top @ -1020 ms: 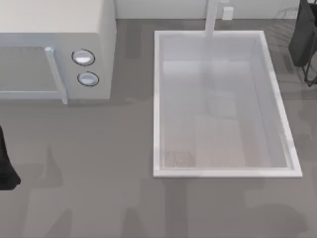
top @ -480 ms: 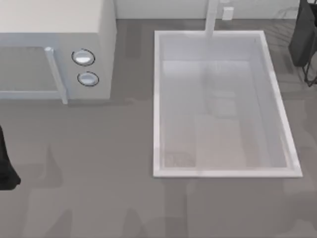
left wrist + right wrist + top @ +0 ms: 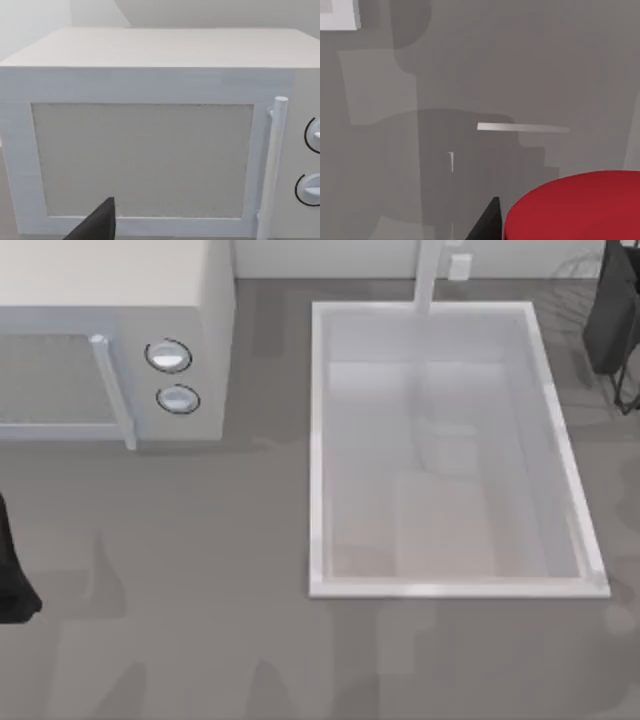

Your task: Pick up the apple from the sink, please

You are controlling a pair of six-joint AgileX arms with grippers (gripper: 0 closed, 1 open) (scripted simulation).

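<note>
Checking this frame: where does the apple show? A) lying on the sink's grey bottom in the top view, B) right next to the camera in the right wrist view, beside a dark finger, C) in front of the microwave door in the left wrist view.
B: the red apple sits large beside a dark finger in the right wrist view.

Not much of the AgileX arms to go on, just matte black bodywork: the left arm [image 3: 12,575] is a dark chunk, and a black finger [image 3: 97,224] tapers to a point.
</note>
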